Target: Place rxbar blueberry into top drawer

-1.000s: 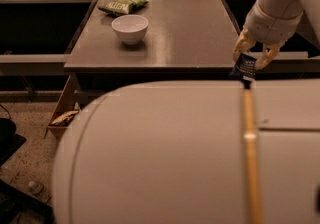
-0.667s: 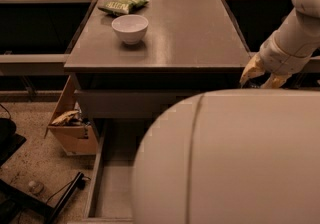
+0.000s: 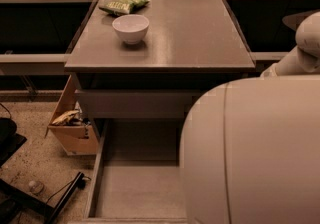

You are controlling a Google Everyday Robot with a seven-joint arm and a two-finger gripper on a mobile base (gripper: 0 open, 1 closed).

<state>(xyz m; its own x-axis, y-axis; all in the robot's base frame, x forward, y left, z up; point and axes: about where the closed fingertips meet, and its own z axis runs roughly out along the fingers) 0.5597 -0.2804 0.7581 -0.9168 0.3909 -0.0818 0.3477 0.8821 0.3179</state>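
Note:
The top drawer (image 3: 135, 188) is pulled open below the counter, showing a bare grey floor and low side walls. Its right part is hidden behind my arm's big cream shell (image 3: 255, 153). My gripper (image 3: 268, 71) is at the right, just off the counter's right front corner and above the drawer's right side. Only a pale edge of it shows above the shell. The rxbar blueberry is hidden from view.
A white bowl (image 3: 130, 28) and a green crinkled snack bag (image 3: 123, 5) sit at the back left of the grey counter (image 3: 190, 33). A closed grey drawer front (image 3: 135, 104) lies under the counter edge. A tan cardboard box (image 3: 72, 128) stands on the floor at left, with cables nearby.
The arm's shell has swung right, uncovering the open drawer. The gripper has moved right and sunk behind the shell, and the dark bar it held no longer shows.

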